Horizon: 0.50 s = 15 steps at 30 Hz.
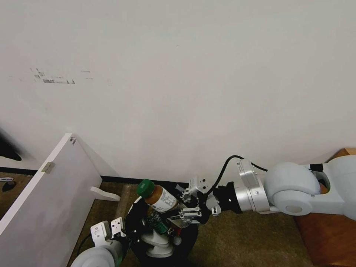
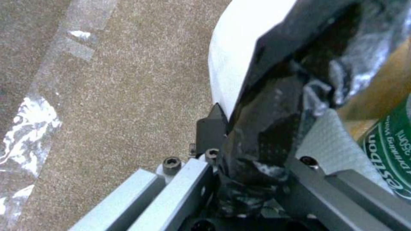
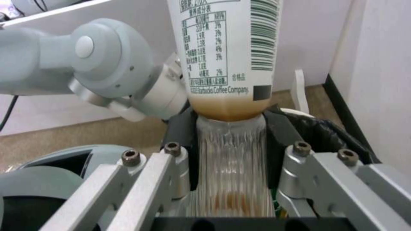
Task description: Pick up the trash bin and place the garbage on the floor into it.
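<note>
Over the carpet, the right hand clamps a coffee bottle above the trash bin, whose rim the left hand grips.

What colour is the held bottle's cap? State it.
Green cap on the bottle; head view.

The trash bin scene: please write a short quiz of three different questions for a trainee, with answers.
1. True or false: the right gripper holds a bottle with a green cap over the trash bin.
2. Which part of the trash bin does the left gripper clamp?
A. its white wall only
B. its rim with the black bag folded over it
C. its bottom
3. Fill in: the bottle in the right gripper holds a ____ liquid.

Key:
1. True. The fingers are closed on the ribbed end of the bottle.
2. B.
3. Brown.
</note>
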Tool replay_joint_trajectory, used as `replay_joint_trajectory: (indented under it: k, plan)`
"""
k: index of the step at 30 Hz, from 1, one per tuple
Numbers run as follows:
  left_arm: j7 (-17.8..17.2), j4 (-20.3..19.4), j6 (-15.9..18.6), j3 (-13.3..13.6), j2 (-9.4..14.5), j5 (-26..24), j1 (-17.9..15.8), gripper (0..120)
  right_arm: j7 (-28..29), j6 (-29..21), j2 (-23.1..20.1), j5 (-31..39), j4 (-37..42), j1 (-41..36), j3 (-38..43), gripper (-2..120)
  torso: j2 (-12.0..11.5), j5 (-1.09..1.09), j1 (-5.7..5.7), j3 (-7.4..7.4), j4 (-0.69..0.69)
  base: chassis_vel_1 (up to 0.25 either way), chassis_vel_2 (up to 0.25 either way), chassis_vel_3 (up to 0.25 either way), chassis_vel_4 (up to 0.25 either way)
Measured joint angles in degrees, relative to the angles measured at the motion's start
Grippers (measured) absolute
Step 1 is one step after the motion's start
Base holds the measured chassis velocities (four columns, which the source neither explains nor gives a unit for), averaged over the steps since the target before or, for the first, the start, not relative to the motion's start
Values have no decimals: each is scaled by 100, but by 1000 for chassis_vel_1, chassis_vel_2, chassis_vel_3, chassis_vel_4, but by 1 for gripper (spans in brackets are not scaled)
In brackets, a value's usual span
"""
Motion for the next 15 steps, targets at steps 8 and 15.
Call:
replay_joint_trajectory:
  k: [8,15]
  plan:
    - [-9,20,-4,4,9,11,-28,0,-11,18,64,19,62,90,7,48,0,0,0,0,0,0,0,0,0]
    - [-26,58,-7,19,28,8,-69,0,-24,22,164,59,138,189,-6,78,0,0,0,0,0,0,0,0,0]
